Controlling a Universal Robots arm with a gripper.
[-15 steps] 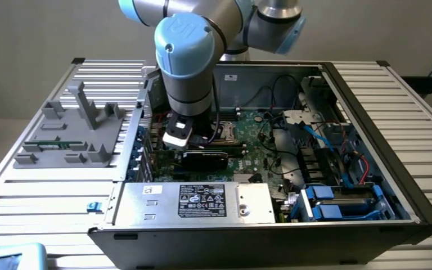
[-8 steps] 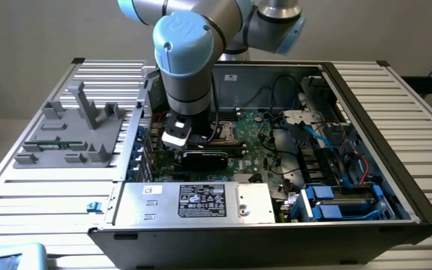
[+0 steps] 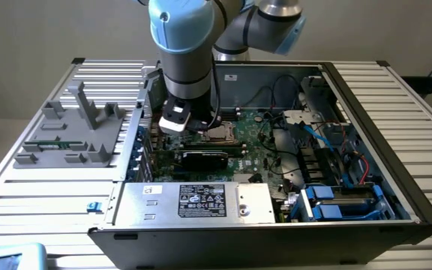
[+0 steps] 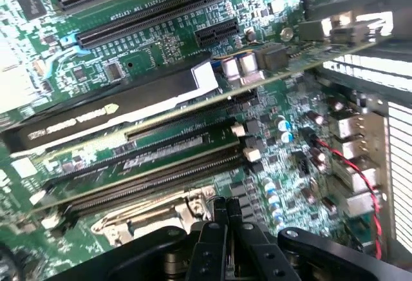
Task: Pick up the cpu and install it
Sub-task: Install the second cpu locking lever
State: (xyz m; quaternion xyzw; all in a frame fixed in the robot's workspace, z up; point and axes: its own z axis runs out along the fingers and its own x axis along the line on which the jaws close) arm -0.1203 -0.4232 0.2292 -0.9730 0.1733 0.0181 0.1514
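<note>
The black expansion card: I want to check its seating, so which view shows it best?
The wrist view: the black expansion card stretches across the motherboard, its edge visible. The exterior view shows it smaller, from above.

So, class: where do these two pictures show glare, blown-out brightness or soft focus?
In the exterior view, light glares off the ribbed metal table at the exterior view's left, while the computer case interior stays dim. In the wrist view, daylight through the case's openings washes out white, the black expansion card carries a bright sheen, and the gripper, close to the lens, looks soft.
</note>
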